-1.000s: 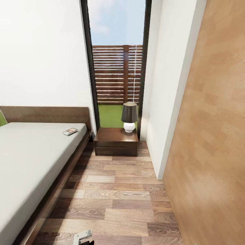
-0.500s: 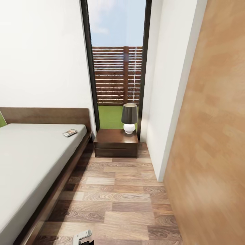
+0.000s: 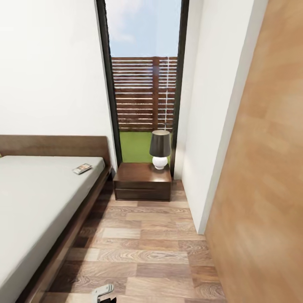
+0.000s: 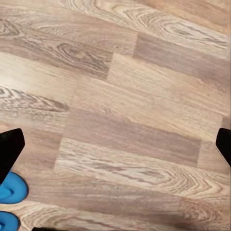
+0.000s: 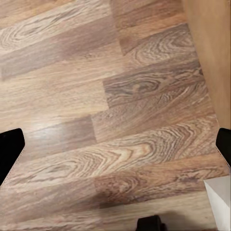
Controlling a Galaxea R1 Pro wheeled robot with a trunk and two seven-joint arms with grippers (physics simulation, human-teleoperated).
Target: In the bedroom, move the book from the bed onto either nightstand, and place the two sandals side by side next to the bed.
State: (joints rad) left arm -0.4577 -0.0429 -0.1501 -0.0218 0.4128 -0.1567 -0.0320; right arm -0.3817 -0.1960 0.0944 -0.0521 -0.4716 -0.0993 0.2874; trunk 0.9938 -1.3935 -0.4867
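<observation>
The book [image 3: 82, 168] lies at the middle left on the bed [image 3: 38, 198]; its lettering is too small to read. Both the left gripper [image 4: 115, 139] and the right gripper [image 5: 115, 139] are spread wide, holding nothing.

Bed [image 3: 25, 219] occupies the lower left of the head view; the book [image 3: 82, 168] lies on its grey mattress near the headboard. Nightstand [image 3: 142, 182] at centre carries a lamp [image 3: 160, 149]. Wood-plank floor [image 3: 143, 248] bears two blue sandals [image 4: 8, 202], lower left of the left wrist view.
</observation>
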